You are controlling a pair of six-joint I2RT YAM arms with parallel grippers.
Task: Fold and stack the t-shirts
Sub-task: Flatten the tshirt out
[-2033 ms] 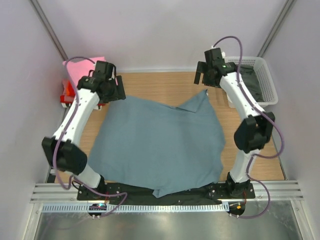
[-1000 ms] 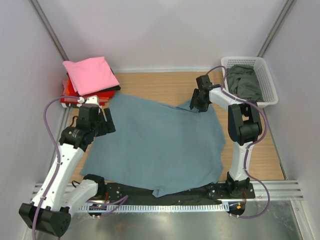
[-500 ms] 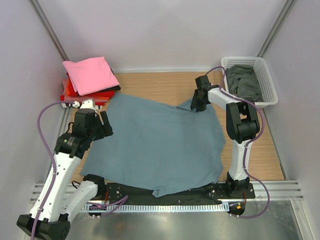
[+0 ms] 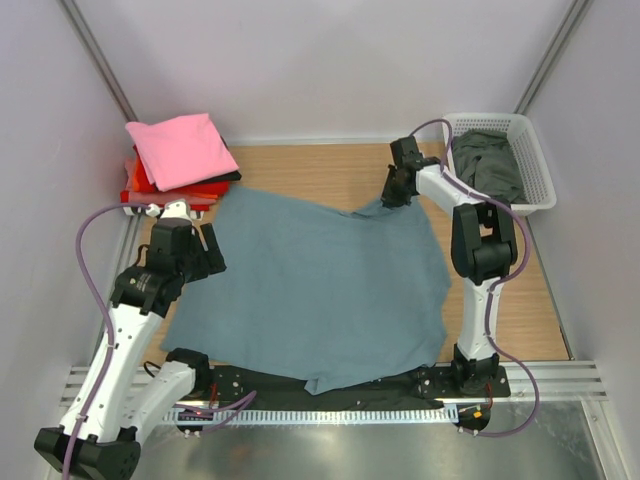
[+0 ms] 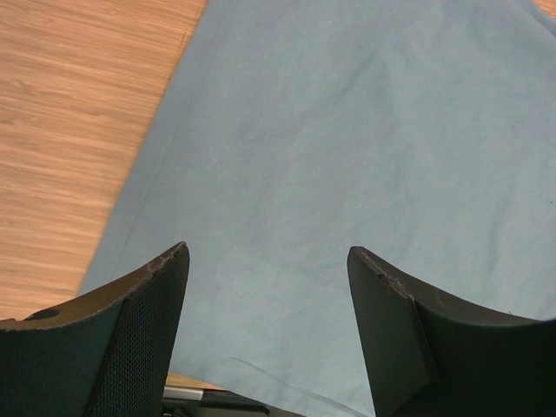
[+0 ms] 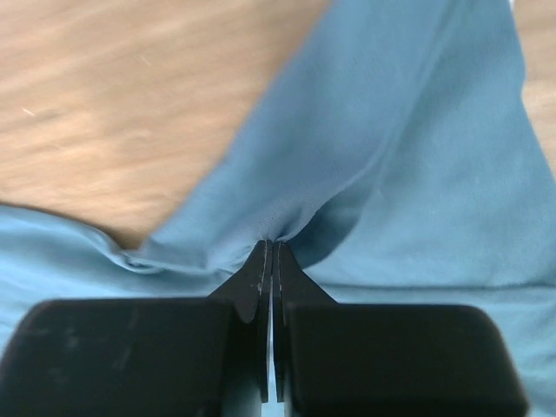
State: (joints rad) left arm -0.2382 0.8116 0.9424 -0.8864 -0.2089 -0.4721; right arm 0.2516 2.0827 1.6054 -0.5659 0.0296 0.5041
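Note:
A large slate-blue t-shirt lies spread over the wooden table. My right gripper is shut on a pinched fold of the blue shirt at its far right corner, the cloth tented up at the fingertips. My left gripper hangs open over the blue shirt's left edge, nothing between its fingers. A folded pink t-shirt tops a stack with red and black ones at the far left. A dark grey-green t-shirt lies in the basket.
A white lattice basket stands at the far right corner. Bare wood shows left of the blue shirt. The shirt's near hem hangs over the black rail between the arm bases.
My right gripper has shut on the shirt's far right corner and drawn it slightly toward the back. The left arm has moved a little toward the near side, still open.

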